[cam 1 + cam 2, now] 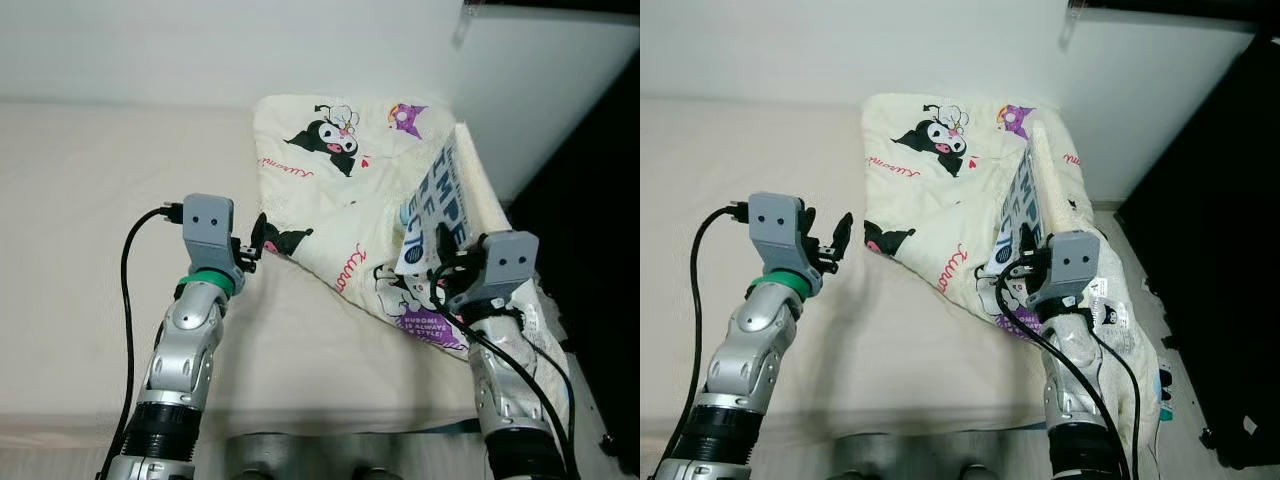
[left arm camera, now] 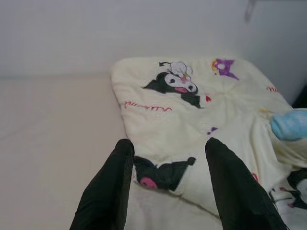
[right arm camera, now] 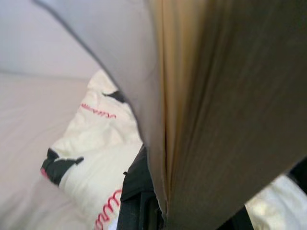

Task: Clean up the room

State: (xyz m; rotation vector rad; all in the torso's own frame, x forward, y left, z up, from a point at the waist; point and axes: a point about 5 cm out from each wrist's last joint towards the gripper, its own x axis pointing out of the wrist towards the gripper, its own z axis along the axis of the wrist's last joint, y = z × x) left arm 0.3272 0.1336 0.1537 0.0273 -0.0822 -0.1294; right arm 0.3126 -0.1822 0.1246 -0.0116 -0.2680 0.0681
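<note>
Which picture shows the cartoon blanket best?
The left eye view shows it best: most of the cream blanket is in sight, folded and bunched on the bed, many prints clear. The right eye view shows nearly as much. The left wrist view shows its near corner past the open left gripper. The right wrist view shows just a patch.

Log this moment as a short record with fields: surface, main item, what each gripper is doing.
surface: bed with a plain cream sheet
main item: cream cartoon-print blanket, folded and bunched at the bed's right end
second item: flat printed book or board, held upright above the blanket
left gripper: open, held at the blanket's near corner, not gripping
right gripper: shut on the printed book or board
</note>
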